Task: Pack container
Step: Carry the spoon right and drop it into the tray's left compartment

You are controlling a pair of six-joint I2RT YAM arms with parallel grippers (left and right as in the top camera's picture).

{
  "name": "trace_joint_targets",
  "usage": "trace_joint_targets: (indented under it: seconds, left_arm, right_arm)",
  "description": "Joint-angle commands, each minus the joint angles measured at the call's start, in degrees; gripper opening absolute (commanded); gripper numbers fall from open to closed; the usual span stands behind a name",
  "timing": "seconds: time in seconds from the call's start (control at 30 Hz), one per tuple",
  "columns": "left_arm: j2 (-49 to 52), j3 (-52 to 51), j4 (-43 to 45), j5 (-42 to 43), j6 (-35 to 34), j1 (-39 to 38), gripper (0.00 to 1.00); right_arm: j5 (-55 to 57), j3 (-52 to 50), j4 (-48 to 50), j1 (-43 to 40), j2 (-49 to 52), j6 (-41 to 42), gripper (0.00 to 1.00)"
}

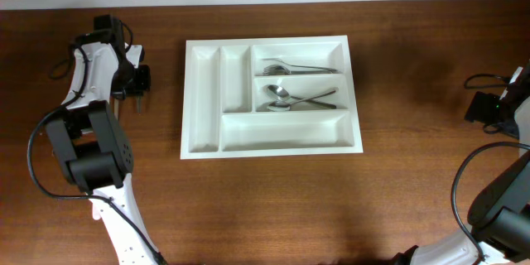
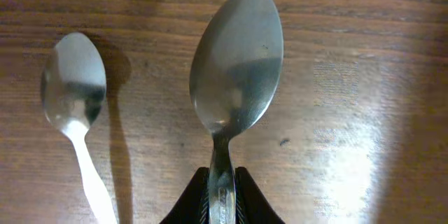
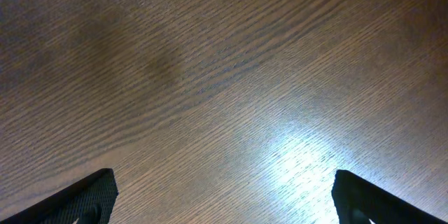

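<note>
The container (image 1: 203,99) is a white tray with compartments in the middle of the table. Its top long compartment holds forks (image 1: 300,69), and the one below holds spoons (image 1: 291,98). My left gripper (image 1: 135,87) is to the left of the tray. In the left wrist view it (image 2: 222,199) is shut on the handle of a large steel spoon (image 2: 238,63), whose bowl points away over the wood. A smaller spoon (image 2: 73,91) lies on the table just left of it. At the far right, my right gripper (image 3: 224,196) is open over bare wood.
The tray's bottom long compartment (image 1: 281,131) and its two narrow upright ones (image 1: 235,79) show no cutlery. Cables (image 1: 476,81) trail near the right arm at the table's right edge. The left arm's base (image 1: 91,157) stands at the front left.
</note>
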Motion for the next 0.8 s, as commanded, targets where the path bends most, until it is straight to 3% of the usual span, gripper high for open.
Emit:
trace_joint_targets:
  seconds: [0.0, 0.3, 0.67, 0.77]
  left_arm:
    - [0.5, 2.8, -2.1, 3.1, -0.1, -0.2, 0.05]
    - [0.5, 11.1, -11.3, 5.8, -2.0, -4.5, 0.08]
    - [0.5, 14.3, -16.7, 5.8, -13.6, -15.6, 0.08]
    - [0.5, 14.3, -17.1, 5.8, -16.7, -17.9, 0.12]
  right_arm:
    - [0.1, -0.4, 0.0, 0.2, -0.6, -0.2, 0.99]
    - [0.1, -0.4, 0.0, 0.2, -0.6, -0.2, 0.99]
    - [0.1, -0.4, 0.0, 0.2, -0.6, -0.2, 0.99]
    - [0.1, -0.4, 0.0, 0.2, -0.6, -0.2, 0.99]
